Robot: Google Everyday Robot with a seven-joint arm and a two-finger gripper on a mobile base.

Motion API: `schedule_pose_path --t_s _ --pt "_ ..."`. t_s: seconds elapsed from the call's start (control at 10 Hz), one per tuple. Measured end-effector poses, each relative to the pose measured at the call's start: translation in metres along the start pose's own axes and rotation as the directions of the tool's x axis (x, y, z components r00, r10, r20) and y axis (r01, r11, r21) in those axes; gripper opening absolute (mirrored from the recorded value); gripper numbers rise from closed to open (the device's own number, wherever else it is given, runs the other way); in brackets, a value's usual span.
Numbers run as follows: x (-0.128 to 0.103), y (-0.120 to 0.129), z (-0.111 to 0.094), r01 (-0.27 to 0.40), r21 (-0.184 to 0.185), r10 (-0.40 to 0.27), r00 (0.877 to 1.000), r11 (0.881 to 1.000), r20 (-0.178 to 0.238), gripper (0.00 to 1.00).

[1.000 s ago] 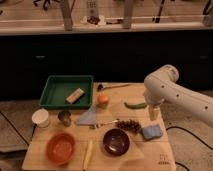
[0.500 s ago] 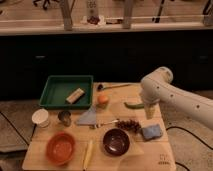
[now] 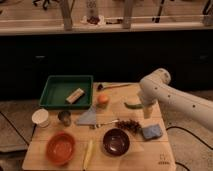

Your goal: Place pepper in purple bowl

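Gripper (image 3: 147, 111) shifted left, now just right of pepper (image 3: 133, 105), centre-right; open or closed, can't tell. Approach step; next: grasp it, carry to purple bowl (image 3: 116, 142).

fig. 1. setting. a light wooden table (image 3: 165, 156) stands in the foreground on a pale speckled floor (image 3: 15, 107), seen at both its sides. behind the table runs a broad dark panel (image 3: 100, 55), topped by a light ledge (image 3: 160, 27) spanning the full width. two grey upright posts (image 3: 66, 15) (image 3: 128, 12) rise from the ledge; beyond them lies a brighter floor area (image 3: 30, 14). thin dark cables (image 3: 192, 132) cross the floor. lighting is dim and warm.
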Motion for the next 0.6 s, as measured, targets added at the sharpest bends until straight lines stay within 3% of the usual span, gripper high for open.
schedule_pose_path --t_s 0.6 --pt "-0.007 -0.014 0.018 0.01 0.004 -0.01 1.0 1.0 0.023 0.8"
